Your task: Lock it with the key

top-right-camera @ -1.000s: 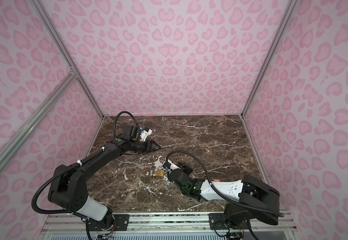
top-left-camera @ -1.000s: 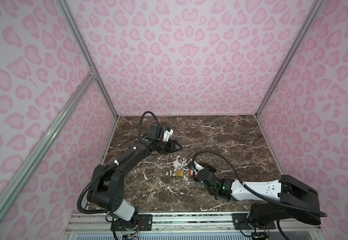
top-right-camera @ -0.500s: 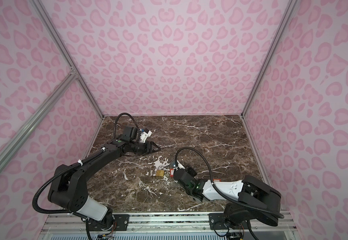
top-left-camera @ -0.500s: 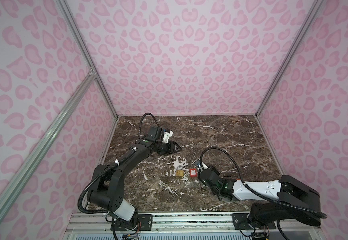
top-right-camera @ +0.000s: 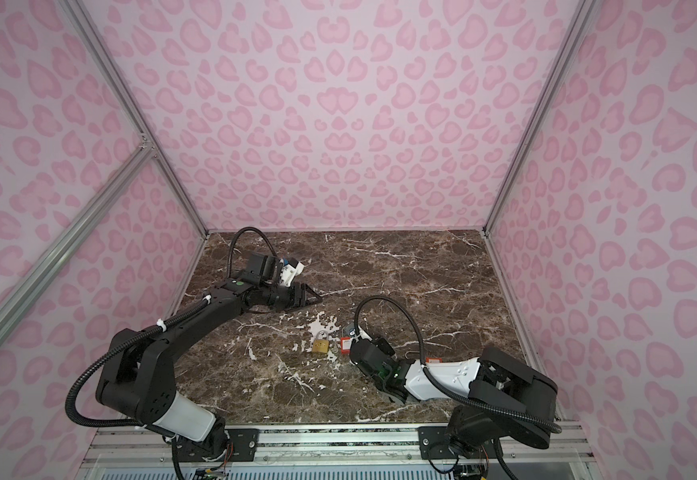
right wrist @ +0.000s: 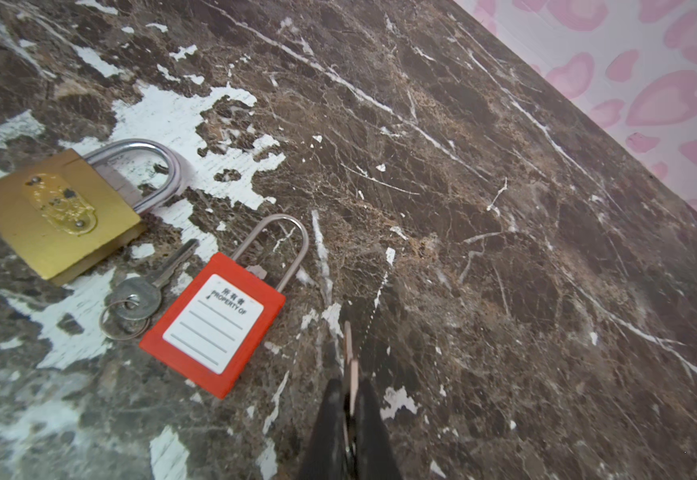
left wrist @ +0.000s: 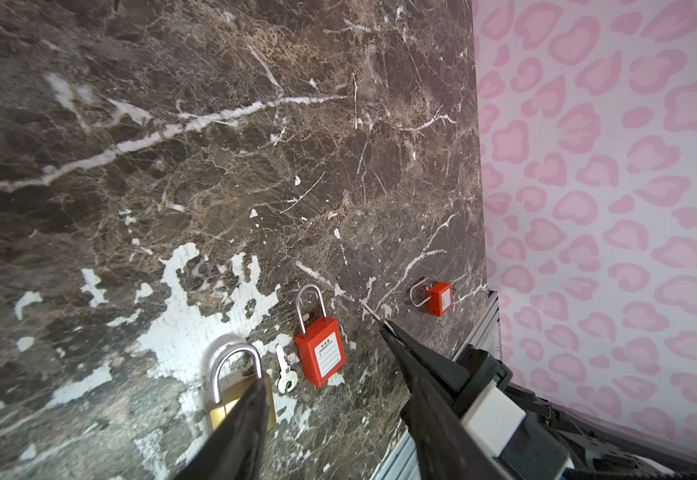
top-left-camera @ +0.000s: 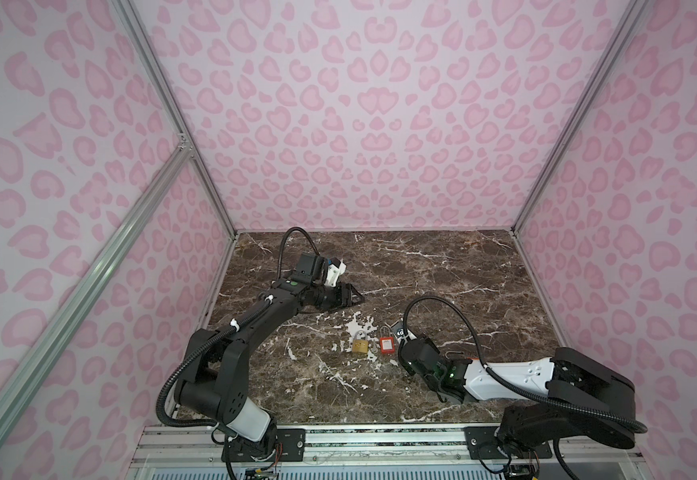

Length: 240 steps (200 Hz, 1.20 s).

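At right gripper (right wrist: 348, 388), clenched on a key (right wrist: 351, 353) near the red padlock (right wrist: 213, 324) and brass padlock (right wrist: 51, 216); at left gripper (top-left-camera: 357, 297), parted and empty above the table (top-left-camera: 442, 266).

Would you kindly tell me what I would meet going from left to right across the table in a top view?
Brass padlock → red padlock → right gripper, pinching a key → second red padlock, mostly hidden by the right arm.

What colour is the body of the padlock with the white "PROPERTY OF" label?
The padlock body is red, clearest in the right wrist view.
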Tool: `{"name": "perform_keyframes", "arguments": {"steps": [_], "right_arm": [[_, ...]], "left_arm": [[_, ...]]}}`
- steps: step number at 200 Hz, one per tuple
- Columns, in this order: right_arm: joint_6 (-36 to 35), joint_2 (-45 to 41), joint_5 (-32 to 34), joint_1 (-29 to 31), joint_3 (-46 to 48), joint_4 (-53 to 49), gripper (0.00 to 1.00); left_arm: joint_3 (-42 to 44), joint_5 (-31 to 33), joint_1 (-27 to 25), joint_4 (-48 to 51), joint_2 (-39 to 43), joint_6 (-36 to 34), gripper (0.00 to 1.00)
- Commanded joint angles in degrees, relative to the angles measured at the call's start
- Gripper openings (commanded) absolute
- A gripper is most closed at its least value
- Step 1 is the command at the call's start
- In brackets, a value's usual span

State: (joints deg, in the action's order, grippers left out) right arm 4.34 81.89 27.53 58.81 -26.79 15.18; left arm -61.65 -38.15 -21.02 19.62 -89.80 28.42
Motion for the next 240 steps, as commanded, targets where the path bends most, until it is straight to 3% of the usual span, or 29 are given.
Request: {"name": "perform_keyframes", "arguments": {"steps": [1,133,146,161,174,212,240], "right_arm": [[1.3,0.7,-0.7,-0.3,0.1,0.4,0.0],[1.6,4.3,-0.7,0.4,-1.0,-1.0,0.01],[1.9,4.1,-0.3,0.8,-0.8,-1.0,0.07],[2.3,3.6,-0.4,1.1,-0.7,-1.0,0.24],[2.2,3.1,0.0,1.5,-0.7,-1.3,0.3],[4.4,-1.9,0.2,0.9,-0.4,-3.0,0.36],[11.4,-7.3,-11.0,-7.9,-1.1,-7.2,0.35]], "left_arm": [[0.4,-0.5,0.1,-1.8,0.4,0.1,0.57],[0.8,-0.4,0.1,-1.6,0.6,0.0,0.57],[0.7,-0.3,0.1,-1.6,0.6,0.0,0.57],[0.6,-0.4,0.1,-1.4,0.4,-0.1,0.57],[0.5,-0.4,0.1,-1.5,0.3,-0.1,0.57],[0.2,-0.5,0.1,-1.2,0.2,-0.2,0.57],[0.1,-0.6,0.1,-1.2,0.1,-0.1,0.57]]}}
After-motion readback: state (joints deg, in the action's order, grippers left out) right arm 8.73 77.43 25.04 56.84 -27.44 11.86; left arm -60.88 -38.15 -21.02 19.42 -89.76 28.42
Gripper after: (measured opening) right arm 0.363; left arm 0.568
